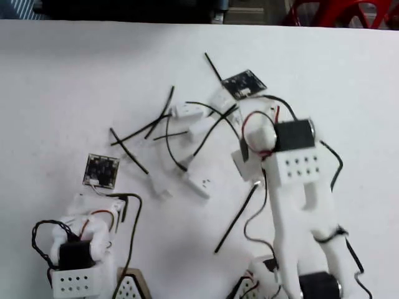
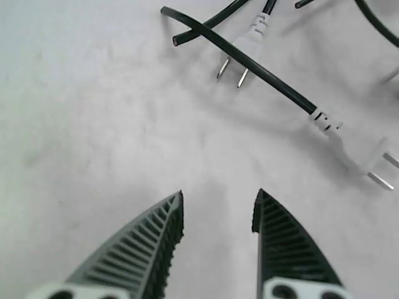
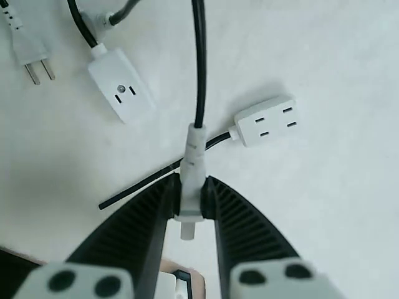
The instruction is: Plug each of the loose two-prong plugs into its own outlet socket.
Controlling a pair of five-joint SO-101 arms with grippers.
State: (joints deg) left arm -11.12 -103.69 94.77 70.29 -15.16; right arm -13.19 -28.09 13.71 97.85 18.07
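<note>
The right gripper [image 3: 190,184] is closed narrow on the body of a white plug [image 3: 192,163], pinching it from both sides. The plug's black cord [image 3: 199,62] runs straight out past the fingertips. Its prongs show edge-on below the plug's body, and they face back toward the palm.

Two white socket blocks lie on the desk [image 1: 62,75] just beyond it. A double socket [image 3: 268,120] is close beside the held plug, and a single socket [image 3: 120,93] lies farther off to the other side. A loose plug [image 3: 24,40] lies past that one. In the high view all of this sits around the middle of the desk, among crossed cords.

The left gripper [image 2: 219,193] is wide open and holds nothing. It hangs over bare desk near the corner where that arm stands. Two more loose plugs lie ahead of it, one [image 2: 246,47] under a crossing cord and the other [image 2: 355,149] off to the side.

The step in hand looks like carrying the first plug to a socket, and nothing appears plugged in yet. The next move calls for turning the plug so its prongs face a socket's slots. The left arm will likely need to steady the block, because it is light and would slide when pushed.
</note>
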